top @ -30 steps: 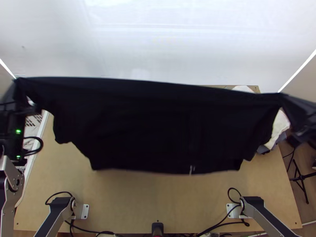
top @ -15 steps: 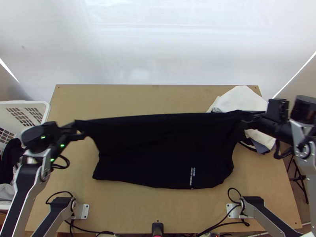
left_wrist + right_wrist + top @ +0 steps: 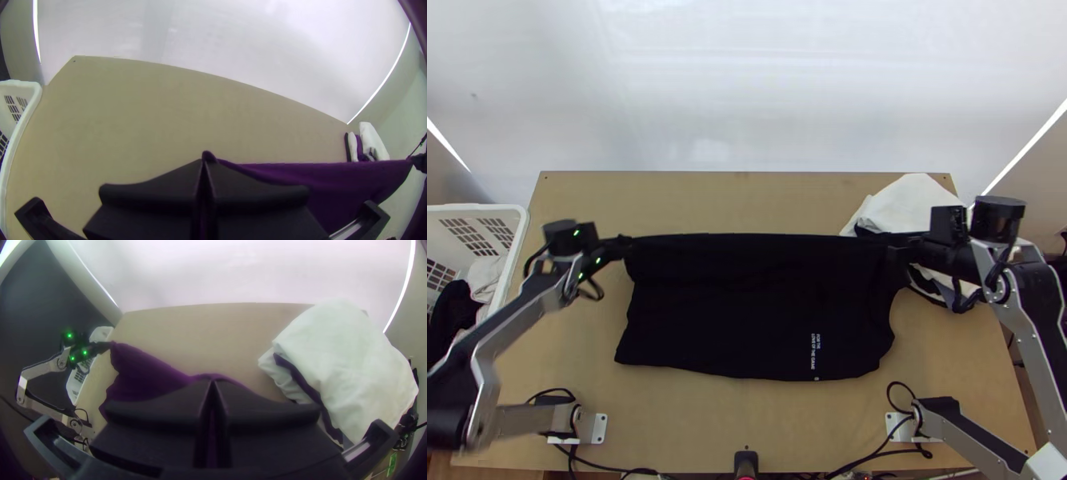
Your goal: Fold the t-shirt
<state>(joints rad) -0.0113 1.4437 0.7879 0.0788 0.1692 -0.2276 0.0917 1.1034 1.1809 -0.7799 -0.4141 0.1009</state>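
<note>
From the top, your left hand (image 3: 626,243) and right hand (image 3: 895,246) hold the t-shirt (image 3: 739,308) taut over the bench (image 3: 691,424), likely keeping its edge straight. Left wrist: fabric pinched at one end. Right wrist: seemingly clenched on the other, though dark.

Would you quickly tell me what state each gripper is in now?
Left gripper: closed, holding the t-shirt at one end of its far edge.
Right gripper: closed, holding the other end.

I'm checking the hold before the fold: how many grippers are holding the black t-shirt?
2. The left gripper pinches the black t-shirt at the left end of its far edge, as the top view shows; the right gripper pinches near that edge's right end.
</note>
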